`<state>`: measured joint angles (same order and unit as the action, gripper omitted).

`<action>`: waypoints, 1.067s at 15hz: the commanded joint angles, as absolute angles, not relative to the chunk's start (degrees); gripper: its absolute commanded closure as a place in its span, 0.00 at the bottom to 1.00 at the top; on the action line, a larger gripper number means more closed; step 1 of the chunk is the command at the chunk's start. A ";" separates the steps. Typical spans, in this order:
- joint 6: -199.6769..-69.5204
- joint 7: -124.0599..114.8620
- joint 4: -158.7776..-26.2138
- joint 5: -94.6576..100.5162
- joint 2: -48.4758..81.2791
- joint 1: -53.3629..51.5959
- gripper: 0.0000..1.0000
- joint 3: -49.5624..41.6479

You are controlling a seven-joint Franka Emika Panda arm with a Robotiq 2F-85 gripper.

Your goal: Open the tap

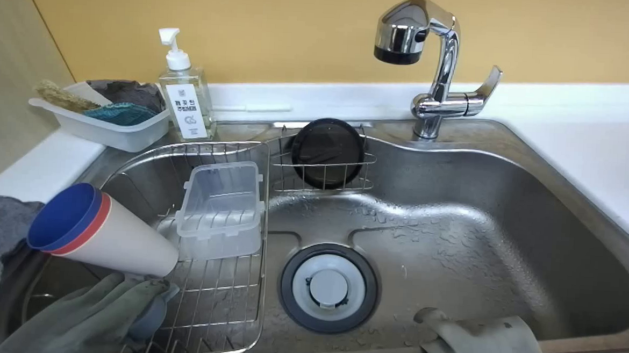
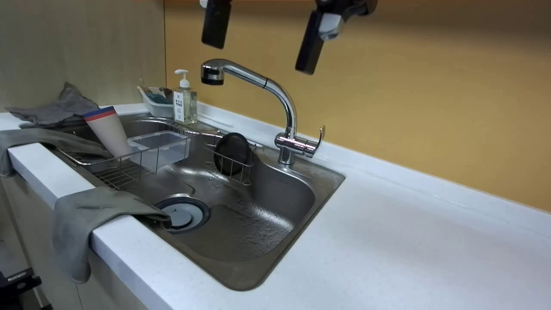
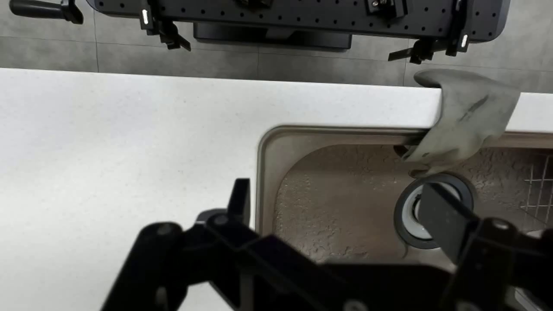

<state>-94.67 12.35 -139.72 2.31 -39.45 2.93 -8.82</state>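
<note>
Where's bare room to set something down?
Free: white counter bordered by backsplash and the sink rim opposite the wire rack; wet basin floor between drain and that rim. Crowded: the rack, with cups, plastic box, glove; behind it, soap bottle and sponge tray; behind the basin, tap.

You can see dark print on the label [image 1: 190,111] of the soap bottle [image 1: 188,78] near the back edge of the bench [image 1: 581,126]; the print [image 1: 191,130] is illegible.

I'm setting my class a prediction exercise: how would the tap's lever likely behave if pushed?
The lever is probably stiff: its slim blade angles upward without sagging. Its smooth, shiny chrome surface may be slippery. Since one end joins the tap, it would likely pivot rather than slide away.
</note>
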 commanded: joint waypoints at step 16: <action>-136.73 -14.58 -128.99 4.42 -13.33 5.02 0.00 1.97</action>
